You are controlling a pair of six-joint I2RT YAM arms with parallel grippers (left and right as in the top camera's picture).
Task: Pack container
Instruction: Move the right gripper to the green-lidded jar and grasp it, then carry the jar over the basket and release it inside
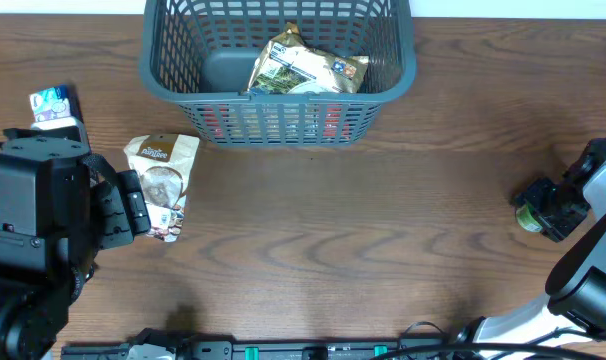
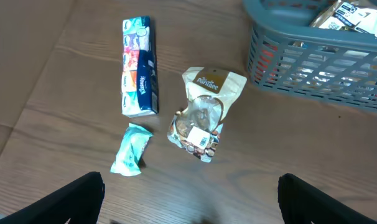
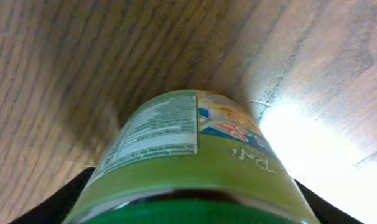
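The container [image 1: 283, 122], a dark grey lattice-sided basket, stands at the far edge of the bench [image 1: 383, 250], about centre, upright with its mouth open to the overhead camera. Inside it, toward the right of its floor, lies one printed foil packet [image 1: 305, 65], tilted against the front wall; something red lies at the left too, along the front wall. The left wrist view shows the same basket at upper right [image 2: 313, 68], with red showing through the slots. On the bench left of the basket and apart from it lies a tan snack pouch [image 1: 161, 180] with a clear window, flat, its printed header pointing toward the far edge. Further left lies a long pack of tissues [image 2: 139, 65], roughly parallel to the pouch and not touching it. Near the tissue pack's near end lies a small teal sachet [image 2: 131, 149], just beside the pack; contact cannot be judged. The left tool [image 2: 188, 208] hangs above the bench on the near side of these items, its fingers [image 2: 70, 199] spread wide with nothing between them. The right tool [image 1: 539, 212] sits at the right edge of the bench, well apart from the basket, its fingers closed against both sides of a green-labelled can [image 3: 195, 155]. Whether the can rests on the bench or is lifted cannot be told.
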